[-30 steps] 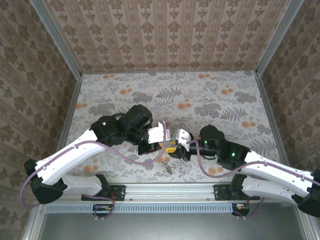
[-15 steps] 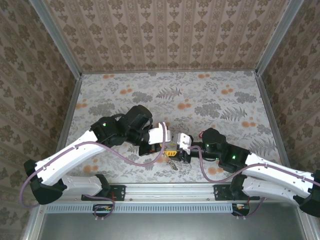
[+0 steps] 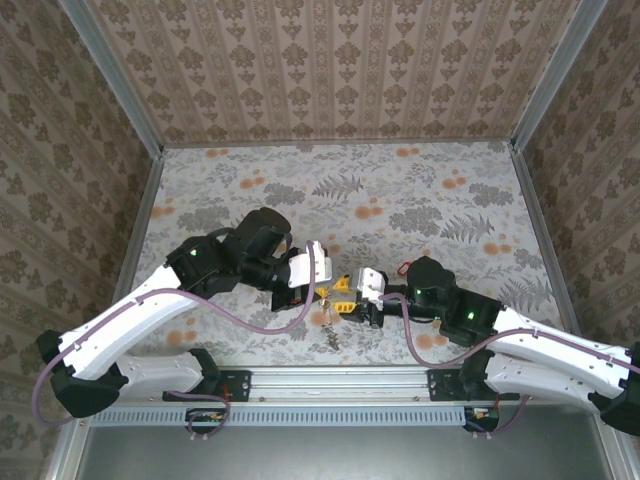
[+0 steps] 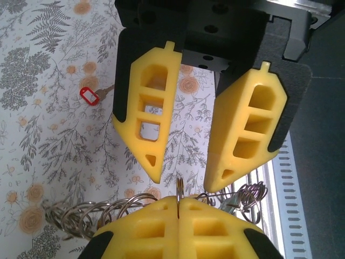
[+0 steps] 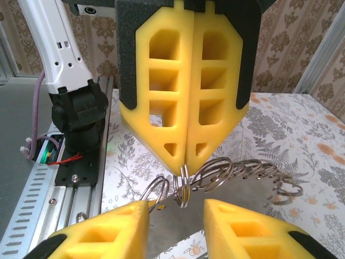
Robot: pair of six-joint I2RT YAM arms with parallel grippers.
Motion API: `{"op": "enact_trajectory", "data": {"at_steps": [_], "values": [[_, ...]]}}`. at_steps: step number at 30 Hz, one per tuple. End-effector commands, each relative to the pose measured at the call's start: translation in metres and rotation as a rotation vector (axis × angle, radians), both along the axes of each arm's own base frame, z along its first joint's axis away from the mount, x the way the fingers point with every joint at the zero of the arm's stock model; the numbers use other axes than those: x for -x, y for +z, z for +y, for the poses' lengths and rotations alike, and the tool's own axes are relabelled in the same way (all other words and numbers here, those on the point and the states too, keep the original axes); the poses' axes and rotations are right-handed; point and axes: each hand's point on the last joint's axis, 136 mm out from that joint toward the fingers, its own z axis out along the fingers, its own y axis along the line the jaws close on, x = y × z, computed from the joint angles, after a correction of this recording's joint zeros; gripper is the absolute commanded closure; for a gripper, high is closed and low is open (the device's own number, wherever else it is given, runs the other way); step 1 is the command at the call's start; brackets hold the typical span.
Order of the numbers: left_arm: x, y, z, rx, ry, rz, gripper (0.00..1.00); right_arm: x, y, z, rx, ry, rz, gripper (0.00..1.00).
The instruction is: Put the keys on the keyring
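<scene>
- Left hand (image 5: 186,163): clenched. I see its two yellow pads pressed flat together, with the keyring (image 5: 184,190) pinched at their tips. The keyring is a small metal split ring, seen nearly edge-on, hanging just below those tips.
- Right hand (image 4: 187,181): released. Its yellow pads stand well apart and grasp nothing.
- Relation of the hands: they face each other tip to tip. The top of the keyring sits at the mouth of the right hand's gap. I cannot tell whether it touches either right pad.
- Chain of wire coils (image 5: 242,171): linked silver loops run out from the keyring to both sides. I cannot tell whether the chain rests on the counter (image 4: 48,140) or hangs above it.
- Position in the scene: in the top view the hands meet over the near part of the counter, about midway between left and right, near the rail (image 3: 340,378) along the near edge.
- Red key (image 4: 89,95): it lies flat on the counter, well apart from both hands and from the coils. Its red plastic head carries a short metal shank. It is not on the keyring.
- Other keys: I cannot tell whether any hangs among the coils.
</scene>
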Motion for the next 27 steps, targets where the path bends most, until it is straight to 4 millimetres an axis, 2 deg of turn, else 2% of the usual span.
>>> {"op": "enact_trajectory", "data": {"at_steps": [1,8,21,27], "values": [[0.003,0.009,-0.004,0.043,-0.022,0.011,1.0,0.002,0.01,0.006,-0.024,0.03,-0.031,0.7],[0.003,0.005,-0.004,0.03,-0.019,0.018,1.0,-0.002,0.008,0.011,-0.025,0.034,-0.022,0.79],[0.003,0.001,-0.006,0.019,-0.02,0.031,1.0,-0.004,0.022,0.003,-0.074,-0.003,-0.045,0.77],[0.003,0.003,-0.006,0.025,-0.022,0.035,1.0,-0.006,0.018,0.005,-0.067,-0.004,-0.036,0.89]]}}
